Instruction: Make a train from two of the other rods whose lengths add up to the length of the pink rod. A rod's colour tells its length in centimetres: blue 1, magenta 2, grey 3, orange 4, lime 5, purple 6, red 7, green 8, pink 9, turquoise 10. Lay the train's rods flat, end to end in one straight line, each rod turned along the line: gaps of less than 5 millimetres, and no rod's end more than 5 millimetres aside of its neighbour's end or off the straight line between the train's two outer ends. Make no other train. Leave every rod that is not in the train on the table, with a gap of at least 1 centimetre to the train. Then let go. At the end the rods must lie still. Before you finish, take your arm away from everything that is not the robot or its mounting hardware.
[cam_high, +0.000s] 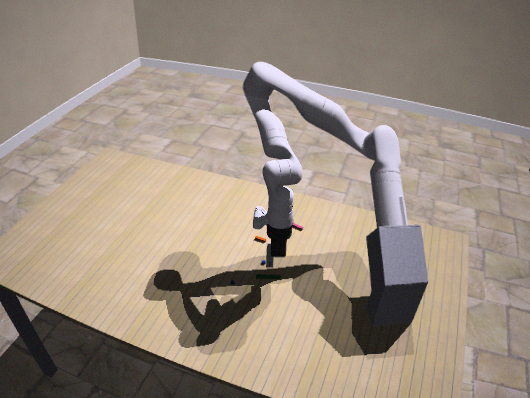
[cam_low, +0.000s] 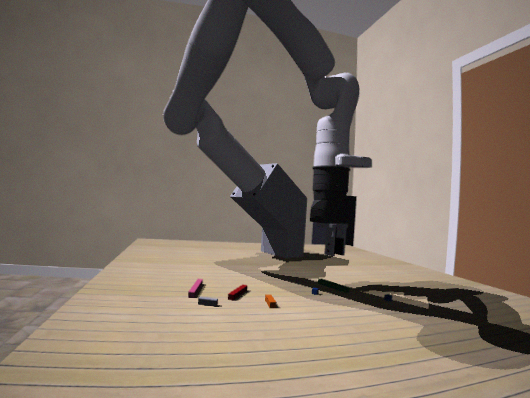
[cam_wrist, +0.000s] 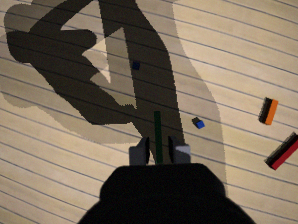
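My gripper (cam_high: 270, 260) (cam_low: 336, 247) (cam_wrist: 158, 145) hangs a little above the table with its fingers partly open and nothing between them. The thin green rod (cam_high: 267, 276) (cam_low: 334, 286) (cam_wrist: 158, 131) lies flat in the arm's shadow right below it; in the wrist view it runs between the fingertips. One blue cube (cam_high: 263, 262) (cam_low: 315, 290) (cam_wrist: 199, 122) lies close beside the green rod. A second blue cube (cam_high: 232, 282) (cam_low: 388, 297) (cam_wrist: 135, 65) lies farther off in the shadow. The pink rod (cam_high: 298, 226) (cam_low: 195, 287) lies apart, partly hidden behind the arm in the top view.
An orange rod (cam_high: 259, 239) (cam_low: 270, 300) (cam_wrist: 269, 111), a red rod (cam_low: 237, 291) (cam_wrist: 283, 152) and a grey rod (cam_low: 208, 301) lie near the pink rod. The arm's grey base block (cam_high: 397, 272) (cam_low: 275, 210) stands on the table (cam_high: 100, 225).
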